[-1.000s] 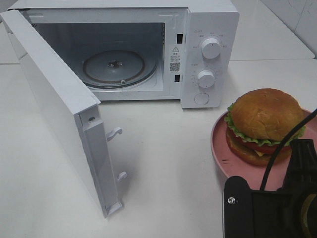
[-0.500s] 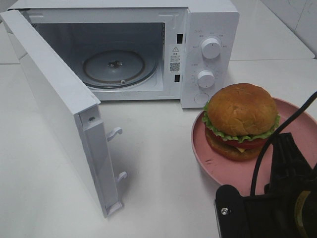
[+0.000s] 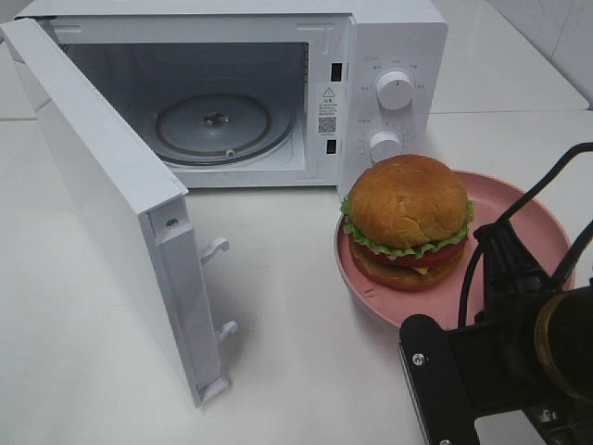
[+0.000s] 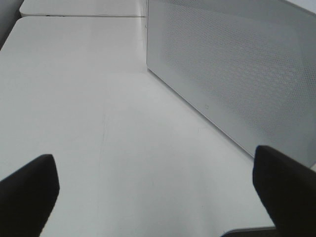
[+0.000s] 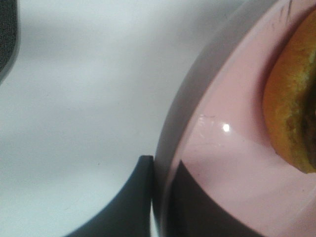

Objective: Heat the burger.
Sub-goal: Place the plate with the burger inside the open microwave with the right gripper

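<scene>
Burger plated and gripped, not yet in the oven.

From the exterior high view, the microwave (image 3: 398, 37) stands with its door (image 3: 102, 185) open and its glass turntable (image 3: 213, 125) bare. The burger (image 3: 408, 218) sits on the pink plate (image 3: 519, 222) just in front of the knobs, outside the cavity. In the left wrist view, the left gripper (image 4: 158, 197) is spread wide and empty beside the door. In the right wrist view, the right gripper (image 5: 160, 192) is pinched on the plate's rim. Loading, closing the door and setting the dial appear to remain.

The right arm (image 3: 500, 371) hid the near rim of the pink plate (image 3: 371, 287) in the high view. The right wrist view cut off most of the burger (image 5: 291, 108), which was blurred, and showed only the tips of the fingers (image 5: 133, 207). The dial markings on the microwave (image 3: 389, 28) were too small to read.
</scene>
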You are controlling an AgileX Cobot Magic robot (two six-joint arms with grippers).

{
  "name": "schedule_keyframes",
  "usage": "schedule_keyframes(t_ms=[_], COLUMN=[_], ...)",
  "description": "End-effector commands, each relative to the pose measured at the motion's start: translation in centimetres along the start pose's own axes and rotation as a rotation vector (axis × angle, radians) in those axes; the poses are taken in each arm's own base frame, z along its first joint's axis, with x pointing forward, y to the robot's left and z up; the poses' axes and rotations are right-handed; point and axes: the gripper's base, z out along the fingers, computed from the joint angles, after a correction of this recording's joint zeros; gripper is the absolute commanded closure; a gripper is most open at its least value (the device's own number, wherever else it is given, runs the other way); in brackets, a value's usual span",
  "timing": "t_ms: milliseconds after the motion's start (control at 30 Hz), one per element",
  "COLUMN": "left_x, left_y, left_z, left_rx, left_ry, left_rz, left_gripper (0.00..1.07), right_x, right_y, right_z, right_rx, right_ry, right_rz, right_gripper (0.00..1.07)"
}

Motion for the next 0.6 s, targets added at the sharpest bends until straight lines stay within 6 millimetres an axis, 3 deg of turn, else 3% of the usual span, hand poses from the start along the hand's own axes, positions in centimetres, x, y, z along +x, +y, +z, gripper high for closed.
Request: schedule_keyframes(t_ms=[33, 600], left_x=[0.0, 0.0], left_y=[0.0, 0.0], left_z=[-0.2, -0.2], left_rx=[0.005, 0.005], left_ry=[-0.029, -0.029], left_rz=[0.004, 0.004], left_gripper=[0.04, 0.04], right_x=[0.3, 2.3], right_y=[-0.9, -3.4], right_z=[0.2, 2.3], right_rx=[0.047, 0.059], right_ry=[-0.016, -0.111], right_rz=[-0.06, -0.171], right_gripper=[1.07, 1.07])
